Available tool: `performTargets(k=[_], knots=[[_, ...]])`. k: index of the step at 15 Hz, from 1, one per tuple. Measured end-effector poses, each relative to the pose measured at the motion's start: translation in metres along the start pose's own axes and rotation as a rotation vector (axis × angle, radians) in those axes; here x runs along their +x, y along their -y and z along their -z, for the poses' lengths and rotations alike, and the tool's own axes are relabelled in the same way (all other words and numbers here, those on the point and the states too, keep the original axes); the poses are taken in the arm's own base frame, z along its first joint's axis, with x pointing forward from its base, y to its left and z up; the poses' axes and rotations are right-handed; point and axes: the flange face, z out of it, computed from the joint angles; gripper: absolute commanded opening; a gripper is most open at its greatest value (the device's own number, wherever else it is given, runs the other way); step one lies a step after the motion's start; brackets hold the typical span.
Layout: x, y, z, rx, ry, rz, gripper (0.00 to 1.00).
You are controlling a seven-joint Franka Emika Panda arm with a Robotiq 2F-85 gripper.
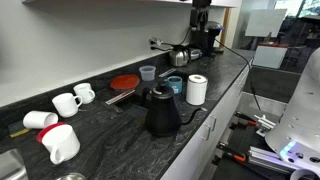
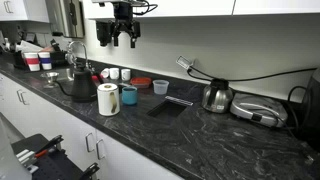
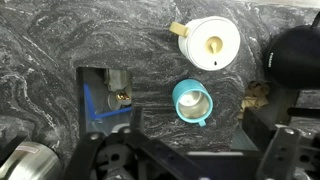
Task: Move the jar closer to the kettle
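The white jar [image 1: 197, 90] stands upright on the dark marble counter near its front edge, a short way from the black gooseneck kettle [image 1: 162, 112]. Both also show in an exterior view, jar [image 2: 108, 98] and kettle [image 2: 78, 85]. In the wrist view the jar's top [image 3: 212, 43] shows from above, with the kettle's body [image 3: 300, 55] at the right edge. My gripper [image 2: 122, 35] hangs high above the jar, open and empty. Its dark fingers [image 3: 185, 160] frame the bottom of the wrist view.
A teal mug [image 1: 175, 85] stands right beside the jar, also seen from the wrist [image 3: 192, 101]. A grey cup [image 1: 148, 72], a red plate [image 1: 123, 82], white mugs [image 1: 65, 103], a silver kettle [image 1: 180, 57] and a coffee machine [image 1: 205, 35] stand further back.
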Motion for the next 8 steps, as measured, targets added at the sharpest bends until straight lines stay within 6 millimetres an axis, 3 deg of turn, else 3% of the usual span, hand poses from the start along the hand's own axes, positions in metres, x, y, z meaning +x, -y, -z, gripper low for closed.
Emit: performTargets(k=[8], knots=[[-0.0032, -0.0011, -0.0034, 0.001, 0.006, -0.051, 1.00]])
